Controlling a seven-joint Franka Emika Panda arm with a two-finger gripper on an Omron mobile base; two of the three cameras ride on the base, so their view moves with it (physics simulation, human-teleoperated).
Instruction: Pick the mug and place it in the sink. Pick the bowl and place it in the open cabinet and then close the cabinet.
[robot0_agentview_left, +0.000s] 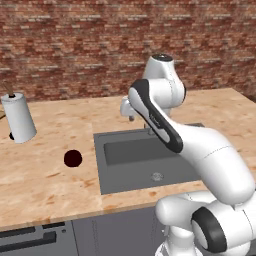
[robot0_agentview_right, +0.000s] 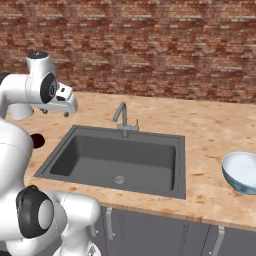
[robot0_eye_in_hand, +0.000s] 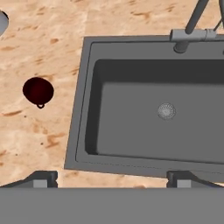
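Brick wall backs a wooden counter where the mug sits left of the sink, well apart from the bowl at the right. High over the counter between mug and sink, the gripper has its fingertips spread wide, holding nothing.

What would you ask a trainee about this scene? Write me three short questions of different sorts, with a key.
1. True or false: the mug lies in the sink.
2. Where is the bowl? A: on the counter, to the right of the sink. B: in the sink. C: touching the mug.
3. Fill in: in the hand view the fingertips of the gripper stand wide apart, so it is ____.

Key: 1 false, the mug stands on the counter left of the sink. 2 A. 3 open.
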